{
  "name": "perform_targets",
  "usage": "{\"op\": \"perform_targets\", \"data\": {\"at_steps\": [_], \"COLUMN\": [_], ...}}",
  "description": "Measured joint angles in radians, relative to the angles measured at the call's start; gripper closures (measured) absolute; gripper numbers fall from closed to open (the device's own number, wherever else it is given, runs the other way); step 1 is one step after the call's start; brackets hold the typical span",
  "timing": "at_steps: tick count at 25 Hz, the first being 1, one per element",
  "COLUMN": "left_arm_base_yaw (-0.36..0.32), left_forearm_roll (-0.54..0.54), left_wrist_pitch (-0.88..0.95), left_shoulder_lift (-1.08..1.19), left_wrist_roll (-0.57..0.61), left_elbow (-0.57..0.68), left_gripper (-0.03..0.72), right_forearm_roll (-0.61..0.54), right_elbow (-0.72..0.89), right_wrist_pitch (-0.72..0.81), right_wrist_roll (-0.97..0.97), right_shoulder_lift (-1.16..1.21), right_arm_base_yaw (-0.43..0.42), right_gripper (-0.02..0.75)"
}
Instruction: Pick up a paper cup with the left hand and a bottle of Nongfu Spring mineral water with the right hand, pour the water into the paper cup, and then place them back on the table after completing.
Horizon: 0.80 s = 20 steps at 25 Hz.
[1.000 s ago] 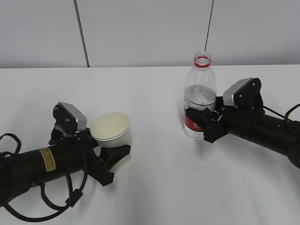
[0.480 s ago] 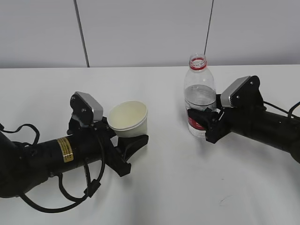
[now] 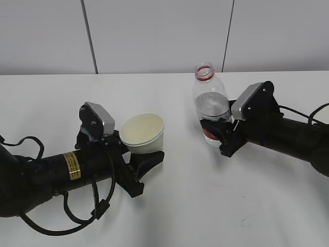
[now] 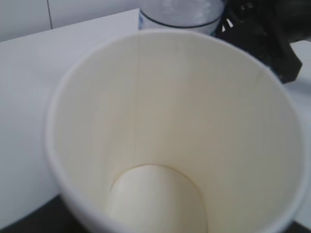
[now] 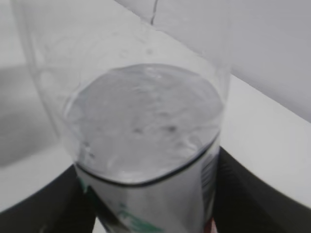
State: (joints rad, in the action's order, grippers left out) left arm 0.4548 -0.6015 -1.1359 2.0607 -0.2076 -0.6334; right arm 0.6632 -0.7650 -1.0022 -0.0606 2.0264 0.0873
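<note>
Left of centre in the exterior frame, the black left arm with a yellow sticker [image 3: 128, 162] has its jaws clamped on a cream paper cup [image 3: 143, 134], tilted, above the white tabletop [image 3: 205, 206]. Right of centre, the thick black right arm [image 3: 222, 135] grips a clear, uncapped, red-labelled plastic bottle [image 3: 209, 105], part-filled with water [image 5: 141, 121], leaning left.

Exterior view slants down at the table [image 3: 169, 216]; both wrist views sit close-up.
</note>
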Motion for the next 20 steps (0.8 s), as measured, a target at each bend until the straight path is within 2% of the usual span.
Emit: {"op": "perform_targets", "data": {"at_steps": [5, 11, 20], "left_arm_base_yaw": [0.000, 0.000, 0.000], "left_forearm_roll": [-0.009, -0.009, -0.009], "left_wrist_pitch": [0.029, 0.059, 0.076], "left_shoulder_lift": [0.000, 0.000, 0.000], "left_wrist_roll": [0.000, 0.000, 0.000], "left_elbow": [0.000, 0.000, 0.000], "left_gripper": [0.298, 0.298, 0.314], "right_forearm_roll": [0.002, 0.006, 0.019], "right_elbow": [-0.030, -0.030, -0.032], "right_wrist_pitch": [0.048, 0.120, 0.151], "right_wrist_roll": [-0.039, -0.068, -0.088], "right_shoulder_lift": [-0.002, -0.044, -0.088], "right_arm_base_yaw": [0.039, 0.046, 0.049], "right_gripper": [0.273, 0.274, 0.274]}}
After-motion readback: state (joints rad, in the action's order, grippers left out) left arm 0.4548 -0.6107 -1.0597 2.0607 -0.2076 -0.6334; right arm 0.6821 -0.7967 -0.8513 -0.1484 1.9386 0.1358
